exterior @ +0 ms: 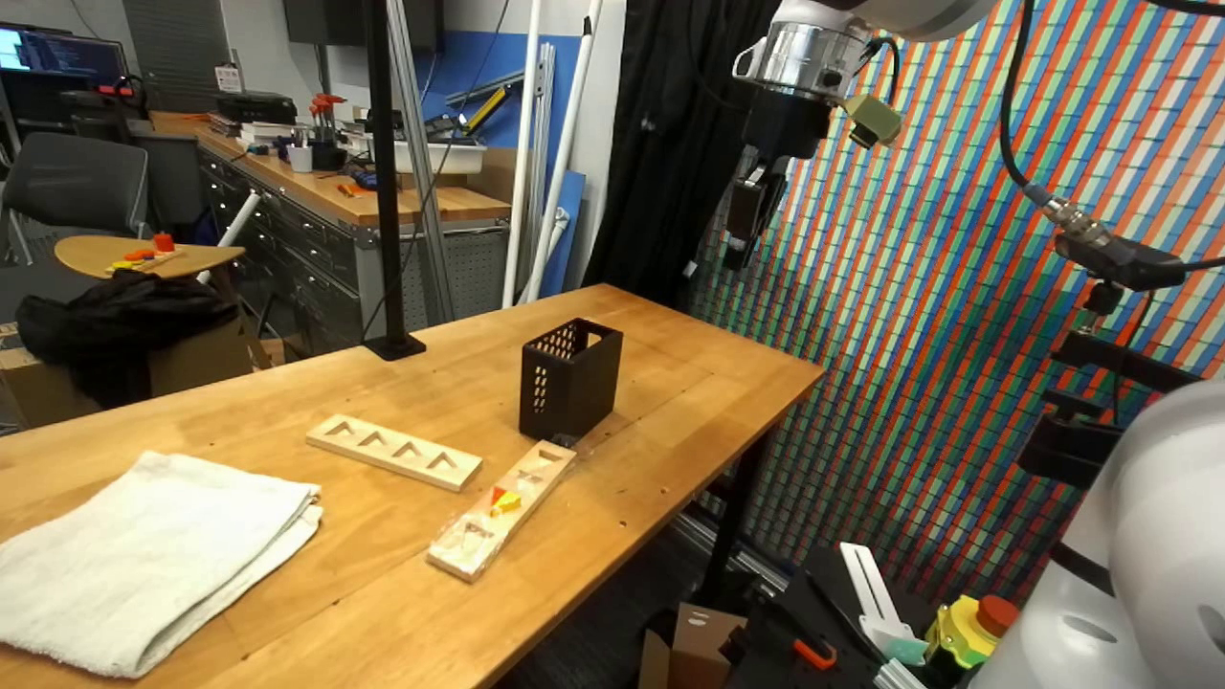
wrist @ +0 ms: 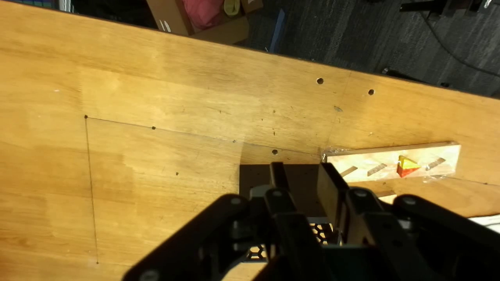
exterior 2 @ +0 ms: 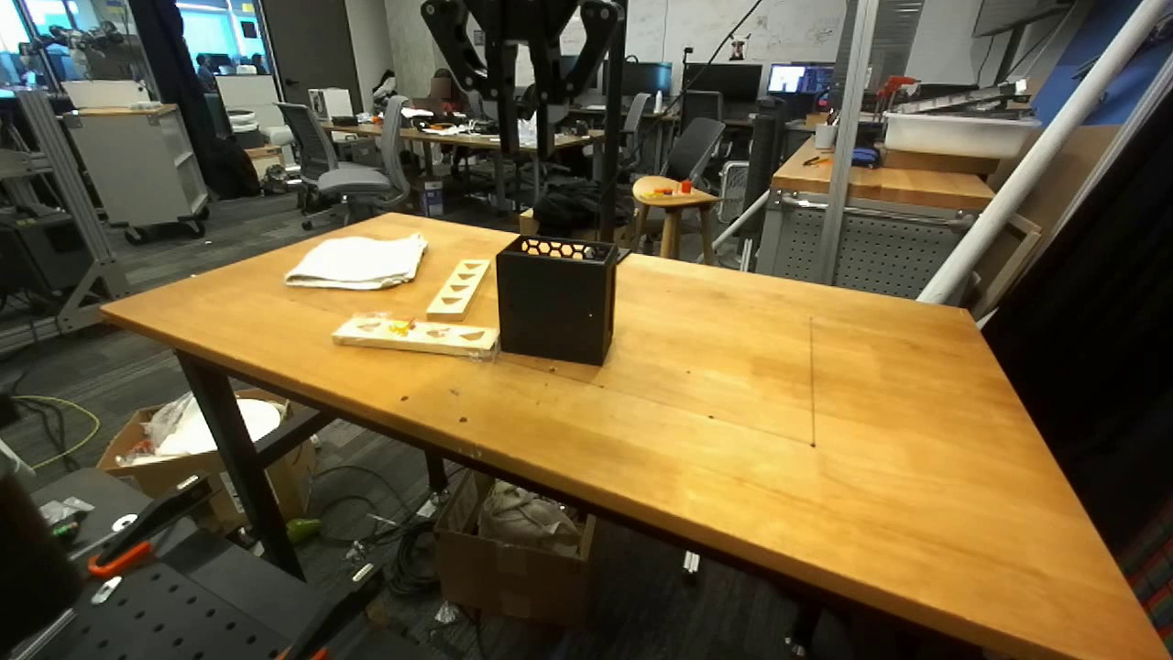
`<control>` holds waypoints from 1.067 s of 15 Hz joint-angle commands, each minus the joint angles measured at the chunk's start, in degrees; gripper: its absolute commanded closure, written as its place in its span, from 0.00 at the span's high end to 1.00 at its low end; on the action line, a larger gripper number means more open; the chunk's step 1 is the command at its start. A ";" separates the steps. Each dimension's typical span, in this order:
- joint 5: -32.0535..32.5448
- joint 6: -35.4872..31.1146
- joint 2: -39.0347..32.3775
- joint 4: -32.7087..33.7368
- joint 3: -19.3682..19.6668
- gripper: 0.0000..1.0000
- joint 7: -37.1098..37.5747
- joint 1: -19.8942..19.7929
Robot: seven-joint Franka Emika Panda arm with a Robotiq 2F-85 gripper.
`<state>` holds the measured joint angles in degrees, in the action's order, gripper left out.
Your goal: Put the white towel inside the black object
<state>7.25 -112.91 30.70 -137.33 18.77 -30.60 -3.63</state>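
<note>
The towel (exterior: 158, 565) lies on the table (exterior: 699, 383), outside the box (exterior: 582, 394). The gripper (exterior 2: 528, 147) hangs parted and empty; lifting and placing both seem left.

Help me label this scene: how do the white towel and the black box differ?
The white towel lies folded and flat; the black box stands upright with an open top. The towel is soft-looking cloth; the box looks rigid, with holes in some walls. The towel covers more table; the box stands taller. Both rest on the wooden table.

Folded white towel (exterior: 158, 565) outside black box (exterior: 576, 385)
</note>
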 commanded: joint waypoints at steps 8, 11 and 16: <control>-0.51 -0.05 -1.33 0.48 -1.51 0.69 -0.54 -0.14; -0.79 -0.50 -2.93 1.23 -2.98 0.91 -0.54 0.93; -1.17 -1.87 -7.24 4.06 -7.74 1.00 0.00 4.41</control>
<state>7.08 -113.54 26.78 -136.56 13.66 -30.59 -1.20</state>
